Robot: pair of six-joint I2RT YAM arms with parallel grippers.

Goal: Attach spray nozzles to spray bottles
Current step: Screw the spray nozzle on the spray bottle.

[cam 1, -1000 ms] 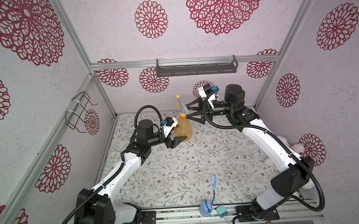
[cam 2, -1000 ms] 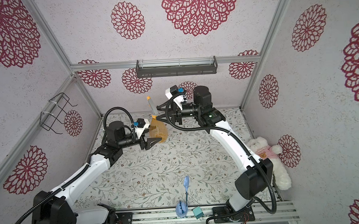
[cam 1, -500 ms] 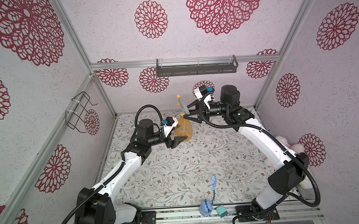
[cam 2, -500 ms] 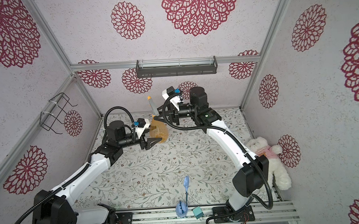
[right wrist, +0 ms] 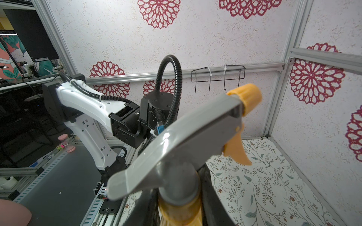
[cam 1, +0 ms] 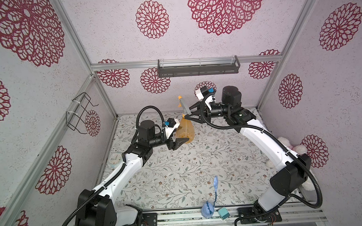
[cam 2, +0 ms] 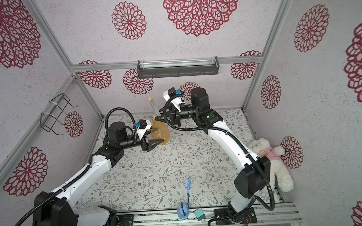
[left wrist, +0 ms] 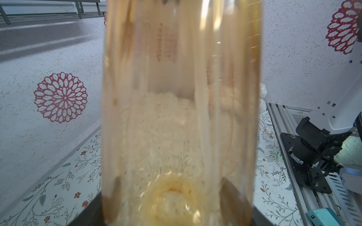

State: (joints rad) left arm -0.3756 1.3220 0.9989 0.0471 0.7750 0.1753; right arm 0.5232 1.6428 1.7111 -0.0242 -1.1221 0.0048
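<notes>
— Toward the back of the floral mat, what do we have between the two arms?

— We have the translucent orange spray bottle, roughly upright and leaning a little. The grey spray nozzle sits on top of its neck, its orange tip pointing up toward the back wall.

— How does the left gripper stand?

— We see it clamped on the wide lower body of the bottle. In the left wrist view the spray bottle fills the middle of the picture, with a dark finger at either side of its base. The base is held clear of the mat.

— And the right gripper?

— It comes in from the other side at neck height, its jaws drawn in close around the nozzle's orange collar. In the right wrist view its dark fingers flank that collar tightly, under the grey head of the spray nozzle and its orange trigger. We judge it to be pinching the nozzle there.

— Is the collar screwed down?

— We cannot tell; the joint is hidden between the fingers.

— Anything else on the table?

— At the front edge, well apart from the bottle, we see a pale blue rounded object with a long stem, and a small teal box just beside it. A white plush toy in a pink shirt leans against the right wall.
</notes>
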